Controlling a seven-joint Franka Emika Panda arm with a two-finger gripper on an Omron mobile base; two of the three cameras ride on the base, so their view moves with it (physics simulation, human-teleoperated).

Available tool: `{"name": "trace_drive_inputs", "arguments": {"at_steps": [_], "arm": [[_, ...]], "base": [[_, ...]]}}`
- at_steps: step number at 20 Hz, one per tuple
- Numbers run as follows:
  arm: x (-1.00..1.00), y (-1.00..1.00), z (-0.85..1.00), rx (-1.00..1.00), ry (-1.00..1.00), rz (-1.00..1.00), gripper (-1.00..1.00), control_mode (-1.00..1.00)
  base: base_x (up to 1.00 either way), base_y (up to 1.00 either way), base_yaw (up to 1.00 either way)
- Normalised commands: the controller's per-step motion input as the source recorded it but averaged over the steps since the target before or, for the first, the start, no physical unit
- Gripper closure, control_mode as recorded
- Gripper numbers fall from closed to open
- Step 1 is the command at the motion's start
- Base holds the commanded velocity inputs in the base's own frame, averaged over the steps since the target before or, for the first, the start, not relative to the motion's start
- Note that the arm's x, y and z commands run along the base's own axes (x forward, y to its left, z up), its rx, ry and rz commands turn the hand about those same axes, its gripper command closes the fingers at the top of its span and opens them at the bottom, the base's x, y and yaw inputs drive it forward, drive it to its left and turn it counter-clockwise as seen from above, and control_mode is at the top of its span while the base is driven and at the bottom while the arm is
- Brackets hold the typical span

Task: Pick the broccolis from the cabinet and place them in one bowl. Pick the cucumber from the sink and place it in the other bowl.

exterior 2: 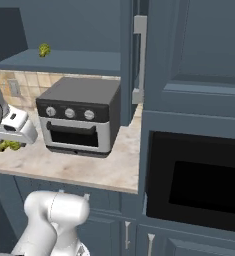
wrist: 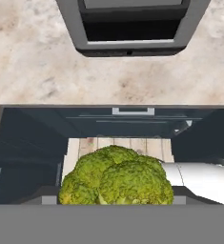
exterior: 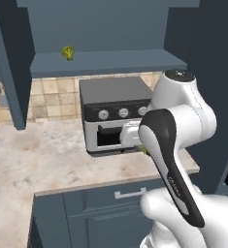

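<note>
Holding: the fingers [wrist: 116, 202] are closed on one broccoli floret [wrist: 117, 180], which sits at the bottom of the hand view.
Carried floret, from the side: a green lump [exterior 2: 8, 145] hangs under the white hand, above the floor in front of the counter.
Second floret: it [exterior: 68, 52] lies on the open cabinet shelf [exterior: 110, 62], above the oven and well apart from the hand.
Bowls, sink, cucumber: not shown.
Progress, as a judgement: early. One floret is in transit, none appears placed, one is left in the cabinet, and the cucumber comes after that.
</note>
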Motion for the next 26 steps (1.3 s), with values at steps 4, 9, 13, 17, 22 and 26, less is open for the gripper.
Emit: {"name": "trace_drive_inputs", "arguments": {"at_steps": [4,9,13,17,22,26], "arm": [[0.00,0.00,0.00,0.00,0.00,0.00,1.00,1.00],[0.00,0.00,0.00,0.00,0.00,0.00,1.00,1.00],[0.00,0.00,0.00,0.00,0.00,0.00,1.00,1.00],[0.00,0.00,0.00,0.00,0.00,0.00,1.00,1.00],[0.00,0.00,0.00,0.00,0.00,0.00,1.00,1.00],[0.00,0.00,0.00,0.00,0.00,0.00,1.00,1.00]], "base": [[-1.00,0.43,0.06],[-0.87,0.30,0.04],[-0.26,-0.28,0.10],[0.01,-0.70,0.60],[-0.05,-0.16,0.88],[-0.07,0.00,0.92]]}}
